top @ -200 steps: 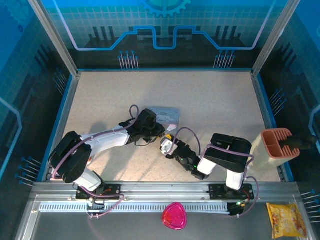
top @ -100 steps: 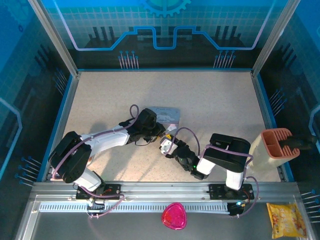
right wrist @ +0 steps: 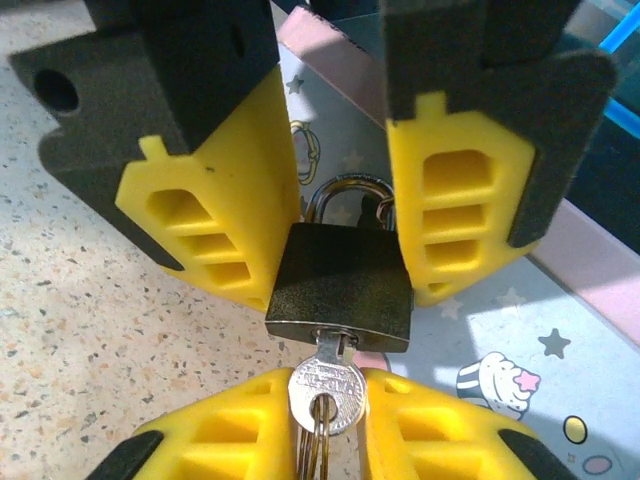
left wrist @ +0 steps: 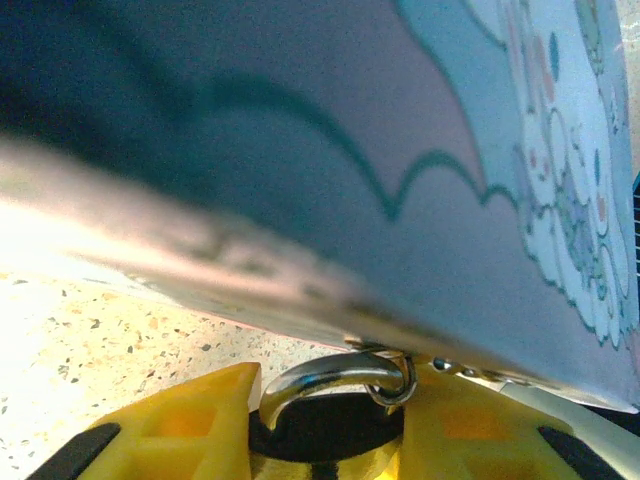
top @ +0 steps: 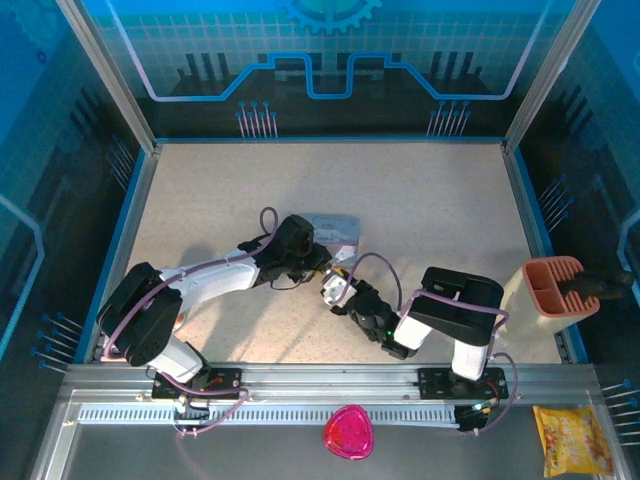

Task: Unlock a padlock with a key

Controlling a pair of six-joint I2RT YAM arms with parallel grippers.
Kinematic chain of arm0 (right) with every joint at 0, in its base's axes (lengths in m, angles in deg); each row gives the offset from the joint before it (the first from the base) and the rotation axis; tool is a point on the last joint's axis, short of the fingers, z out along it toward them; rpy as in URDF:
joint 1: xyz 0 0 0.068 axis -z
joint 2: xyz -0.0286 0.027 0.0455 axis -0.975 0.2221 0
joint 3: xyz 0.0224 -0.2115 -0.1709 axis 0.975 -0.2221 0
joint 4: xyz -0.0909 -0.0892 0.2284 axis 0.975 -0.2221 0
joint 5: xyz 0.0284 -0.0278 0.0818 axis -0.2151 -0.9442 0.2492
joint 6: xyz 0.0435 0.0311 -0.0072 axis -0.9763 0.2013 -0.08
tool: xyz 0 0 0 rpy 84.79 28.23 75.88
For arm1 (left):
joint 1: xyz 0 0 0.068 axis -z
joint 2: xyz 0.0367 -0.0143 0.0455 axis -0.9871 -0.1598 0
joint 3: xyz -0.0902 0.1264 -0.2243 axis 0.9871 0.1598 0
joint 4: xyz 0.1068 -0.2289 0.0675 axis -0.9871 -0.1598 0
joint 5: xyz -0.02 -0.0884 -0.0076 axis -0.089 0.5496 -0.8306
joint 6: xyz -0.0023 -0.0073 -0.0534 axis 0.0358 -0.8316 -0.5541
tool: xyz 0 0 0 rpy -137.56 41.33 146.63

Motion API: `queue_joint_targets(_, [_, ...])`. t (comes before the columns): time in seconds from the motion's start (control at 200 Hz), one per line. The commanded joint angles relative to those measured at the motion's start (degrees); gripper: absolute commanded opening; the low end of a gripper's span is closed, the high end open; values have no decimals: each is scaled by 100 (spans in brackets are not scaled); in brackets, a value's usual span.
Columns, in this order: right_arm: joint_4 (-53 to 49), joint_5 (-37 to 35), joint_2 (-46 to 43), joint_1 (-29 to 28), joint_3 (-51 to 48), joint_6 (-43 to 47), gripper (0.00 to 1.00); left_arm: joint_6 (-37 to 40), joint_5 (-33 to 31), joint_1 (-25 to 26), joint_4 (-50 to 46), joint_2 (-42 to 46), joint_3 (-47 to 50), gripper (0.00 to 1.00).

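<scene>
One speckled tabletop, blue walls, left pincer clamping padlock, right pincer pinching key

No legible text is found. Stamped lettering is seen on the key bow, but it is too blurred to be read. Nothing is made out on the padlock face. The tin lid is printed with stars and cartoon figures. Print on the yellow bag, off the desk's near right corner, is too small to be read.
</scene>
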Motion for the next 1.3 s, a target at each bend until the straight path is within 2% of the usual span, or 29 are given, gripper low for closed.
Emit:
queue_joint_targets(0.0, [217,190,-207,-18,47,-490,24,-162,245,26,127,71,-264,6])
queue_joint_targets(0.095, [207,439,-334,57,-34,-907,34,-176,224,20,219,75,-224,6])
queue_joint_targets(0.155, [-11,801,-560,203,-135,-1394,35,-182,203,19,382,99,-173,5])
queue_joint_targets(0.23, [-398,1316,-897,394,-214,-2072,34,-126,103,18,443,143,-190,4])
queue_joint_targets(0.305, [-659,1462,-1142,463,-259,-2419,33,-131,53,14,483,186,-193,4])
queue_joint_targets(0.385, [-724,1691,-1295,607,-310,-2778,33,-193,70,11,636,187,-155,4])
queue_joint_targets(0.49, [-778,2209,-1402,1013,-395,-3590,27,-297,141,4,860,152,-88,3])
queue_joint_targets(0.615, [-569,2652,-1467,1377,-515,-4332,26,-313,93,4,940,196,-24,3])
queue_joint_targets(0.78, [-798,3002,-1625,1589,-497,-4834,26,-377,56,-14,1217,270,158,2])
queue_joint_targets(0.996, [364,3647,-957,2077,-661,-5907,25,-473,91,-26,1500,307,301,2])
queue_joint_targets(1.056, [397,3862,-775,2190,-588,-6211,25,-468,108,-22,1520,310,303,2])
queue_joint_targets(1.296, [396,4036,-1012,2206,-559,-6268,27,-488,76,-28,1555,311,356,2])
